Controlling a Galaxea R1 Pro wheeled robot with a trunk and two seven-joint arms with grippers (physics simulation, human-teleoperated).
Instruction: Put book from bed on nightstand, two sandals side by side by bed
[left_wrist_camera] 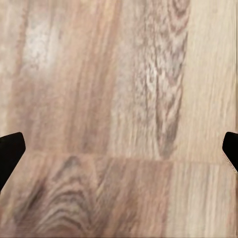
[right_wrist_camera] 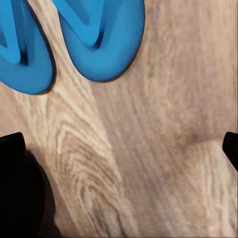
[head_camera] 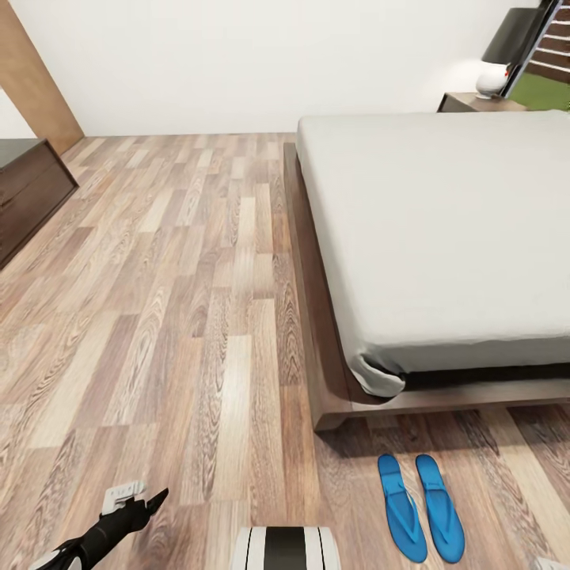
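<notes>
Sandals (head_camera: 419,507) lie flat on the floor (head_camera: 198,317), side by side just off the foot corner of the bed (head_camera: 443,229), toes away from its frame; that part looks done. No book to be seen on the mattress, and the nightstand (head_camera: 467,101) sits at the far end of the bed with a lamp (head_camera: 507,47) on it, so you probably need to check there.

Right gripper (right_wrist_camera: 119,144) is wide open and empty, hovering over bare floor beside the sandals' rounded ends. Left gripper (left_wrist_camera: 119,148) is also wide open and empty, over bare planks well away from the bed.

Don't nudge the sandals. Lift both arms, back the base off the bed corner and swing round toward the nightstand.
</notes>
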